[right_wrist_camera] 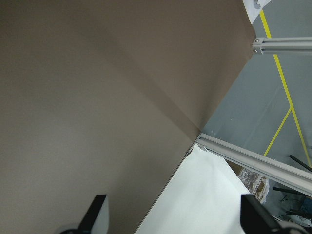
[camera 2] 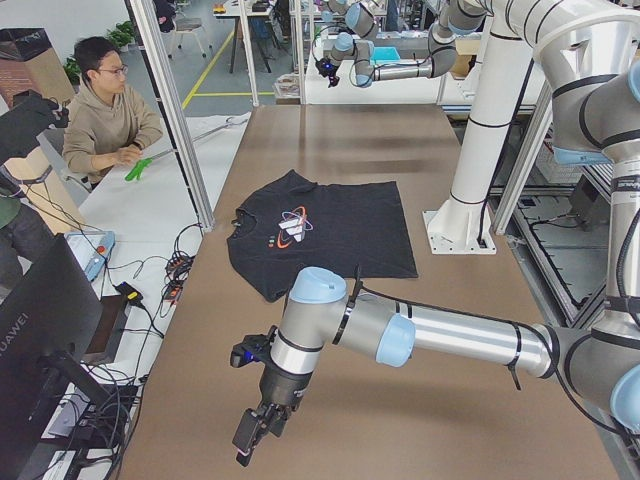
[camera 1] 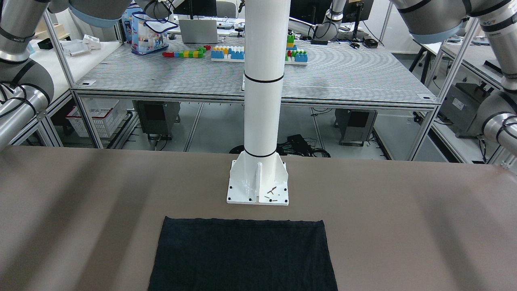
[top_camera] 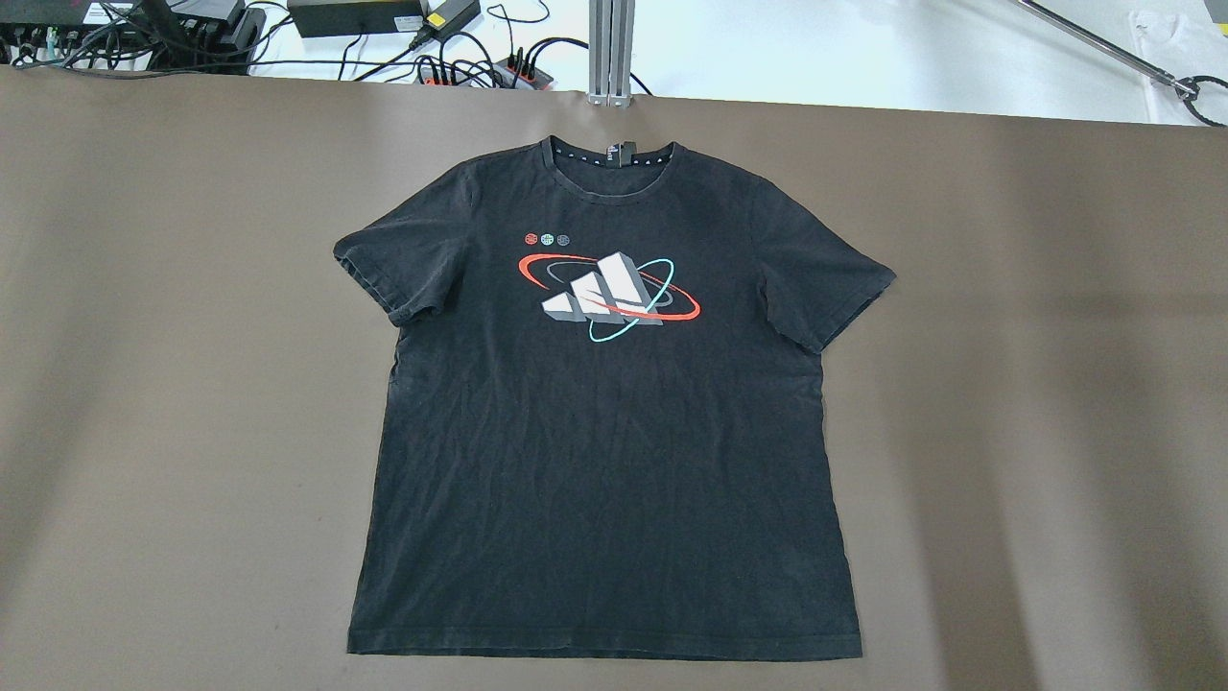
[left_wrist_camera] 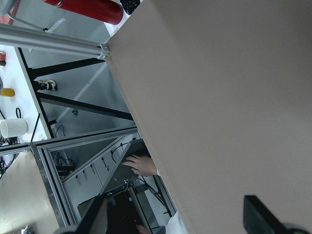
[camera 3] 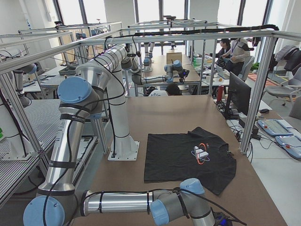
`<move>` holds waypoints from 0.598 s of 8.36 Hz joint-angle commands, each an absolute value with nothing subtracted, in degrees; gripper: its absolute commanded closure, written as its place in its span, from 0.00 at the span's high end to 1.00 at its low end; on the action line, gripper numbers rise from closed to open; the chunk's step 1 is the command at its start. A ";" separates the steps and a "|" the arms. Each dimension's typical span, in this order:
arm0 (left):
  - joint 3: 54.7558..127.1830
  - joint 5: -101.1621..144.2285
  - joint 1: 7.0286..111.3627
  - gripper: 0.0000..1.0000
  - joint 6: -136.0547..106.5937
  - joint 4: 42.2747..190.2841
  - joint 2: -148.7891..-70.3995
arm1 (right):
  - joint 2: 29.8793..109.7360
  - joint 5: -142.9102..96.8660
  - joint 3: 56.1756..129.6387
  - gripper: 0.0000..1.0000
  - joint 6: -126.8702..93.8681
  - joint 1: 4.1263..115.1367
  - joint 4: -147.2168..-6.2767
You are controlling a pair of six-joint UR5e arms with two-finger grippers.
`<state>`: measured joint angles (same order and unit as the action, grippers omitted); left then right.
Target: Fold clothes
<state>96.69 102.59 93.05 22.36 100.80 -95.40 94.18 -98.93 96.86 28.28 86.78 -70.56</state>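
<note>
The clothes are one black T-shirt [top_camera: 604, 432] lying flat and face up in the middle of the brown table, with a red, white and teal print on the chest. Its collar points away from the robot. Its hem [camera 1: 242, 254] lies just in front of the white pillar's base plate [camera 1: 257, 194]. My left gripper [camera 2: 255, 432] hangs over the table's left end, well clear of the shirt. In the left wrist view this gripper [left_wrist_camera: 178, 219] is open and holds nothing. My right gripper [right_wrist_camera: 173, 217] is open over a bare table corner, also empty.
A person [camera 2: 105, 110] sits at a side desk beyond the table's far edge. Cables and power strips [top_camera: 460, 58] lie past that edge beside an aluminium post [top_camera: 611, 48]. A hand [left_wrist_camera: 141, 165] shows below the table's edge in the left wrist view.
</note>
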 commanded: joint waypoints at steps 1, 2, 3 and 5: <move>96.33 101.96 93.08 1.00 22.24 101.34 -95.36 | 94.39 -98.88 97.21 0.95 28.04 86.84 -70.49; 96.07 101.17 93.16 1.00 22.41 101.42 -94.40 | 94.39 -98.88 97.12 0.95 27.95 86.84 -70.49; 96.33 97.68 93.25 1.00 23.11 102.30 -93.44 | 94.39 -98.96 97.21 0.95 27.95 86.84 -70.49; 96.06 96.77 93.34 1.00 24.08 106.68 -91.25 | 94.48 -98.88 97.21 0.95 28.04 86.84 -70.49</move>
<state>96.18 98.18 93.27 23.13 103.36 -93.33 94.44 -98.91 97.18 28.00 86.83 -70.49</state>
